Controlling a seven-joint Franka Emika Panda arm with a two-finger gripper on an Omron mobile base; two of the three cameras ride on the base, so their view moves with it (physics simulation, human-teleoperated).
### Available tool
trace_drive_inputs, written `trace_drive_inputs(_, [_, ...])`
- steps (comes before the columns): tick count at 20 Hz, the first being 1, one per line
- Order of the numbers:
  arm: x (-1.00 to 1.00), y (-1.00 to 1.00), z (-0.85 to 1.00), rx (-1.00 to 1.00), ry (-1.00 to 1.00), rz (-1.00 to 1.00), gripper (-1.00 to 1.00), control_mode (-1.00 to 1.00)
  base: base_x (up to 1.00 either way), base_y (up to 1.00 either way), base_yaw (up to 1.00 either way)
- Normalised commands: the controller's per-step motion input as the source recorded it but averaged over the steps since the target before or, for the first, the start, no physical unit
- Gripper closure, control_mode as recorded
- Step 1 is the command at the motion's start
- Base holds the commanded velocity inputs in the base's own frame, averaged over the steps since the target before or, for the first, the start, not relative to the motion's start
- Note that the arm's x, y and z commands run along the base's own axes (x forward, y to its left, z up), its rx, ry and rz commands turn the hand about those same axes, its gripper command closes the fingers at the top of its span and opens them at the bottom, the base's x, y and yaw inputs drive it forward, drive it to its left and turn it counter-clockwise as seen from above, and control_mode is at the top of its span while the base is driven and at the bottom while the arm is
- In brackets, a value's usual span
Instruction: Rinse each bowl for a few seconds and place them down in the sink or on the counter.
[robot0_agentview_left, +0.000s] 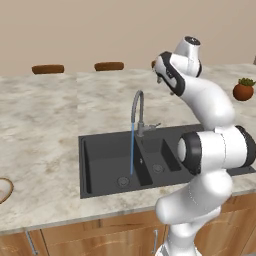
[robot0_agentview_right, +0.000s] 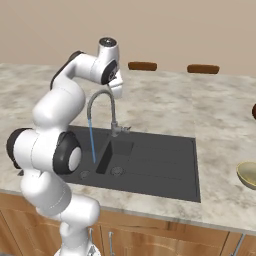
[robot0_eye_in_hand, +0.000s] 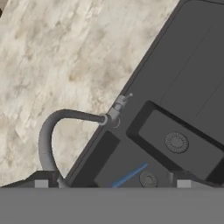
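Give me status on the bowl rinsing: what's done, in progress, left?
Done: the tap runs into the sink. In hand: nothing; the fingers are spread wide above the tap, holding no bowl. Left: both bowls sit on the counter, the shallow bowl in the left base view, the olive-tan bowl in the right.

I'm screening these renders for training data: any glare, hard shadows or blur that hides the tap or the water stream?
Left base view: flat even light, no glare; the tap and water stream read clearly. Right base view: equally soft, the sink basins dark but legible. Hand view: slightly soft, tilted; counter marbling smeared, no hard shadows.
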Motion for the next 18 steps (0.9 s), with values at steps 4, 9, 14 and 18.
trace_drive_inputs(4, [-0.25, 0.47, -0.02, -0.03, 0.0, 0.08, -1.0, -1.0, 0.0, 0.0, 0.0])
trace_drive_inputs(9, [-0.18, 0.46, -0.03, -0.03, 0.0, 0.1, -1.0, -1.0, 0.0, 0.0, 0.0])
trace_drive_inputs(14, [-0.17, 0.44, 0.0, -0.03, 0.01, 0.12, -1.0, -1.0, 0.0, 0.0, 0.0])
trace_drive_inputs(18, [-0.21, 0.47, -0.04, -0.03, 0.0, 0.1, -1.0, -1.0, 0.0, 0.0, 0.0])
